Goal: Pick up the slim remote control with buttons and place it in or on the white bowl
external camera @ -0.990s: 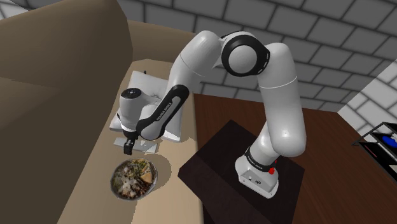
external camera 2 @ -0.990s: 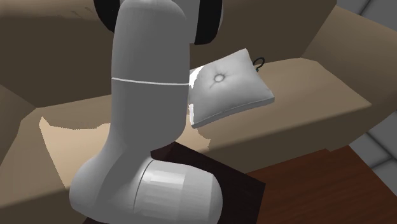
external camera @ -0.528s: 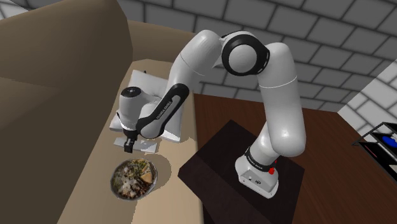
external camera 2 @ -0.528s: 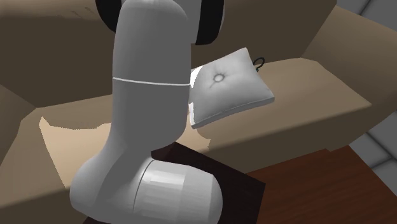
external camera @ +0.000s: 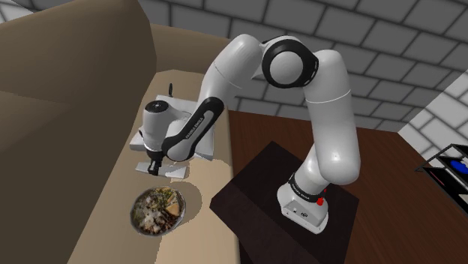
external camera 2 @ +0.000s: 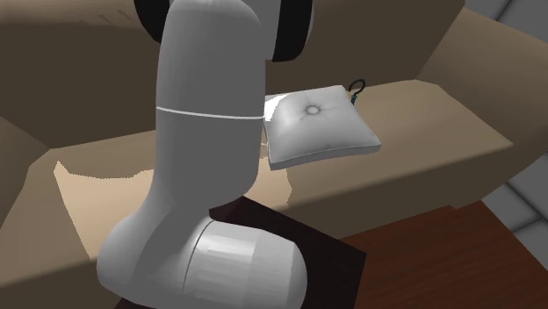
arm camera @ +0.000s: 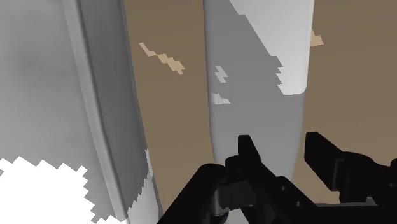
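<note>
The arm's broad white link (external camera 2: 211, 158) hides the left end of the white tufted cushion (external camera 2: 320, 127) in the second exterior view; the small dark loop (external camera 2: 357, 86) behind it is too small to identify. In the shoulder view the forearm (external camera: 187, 131) covers much of that cushion, and whether the gripper (external camera: 153, 169) touches it cannot be told. A pale grey strip (arm camera: 254, 108) in the wrist view runs off the edge.

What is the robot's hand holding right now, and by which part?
Nothing, it seems. The hand is open and hovers over a slim grey object, likely the remote, without clasping it.
</note>
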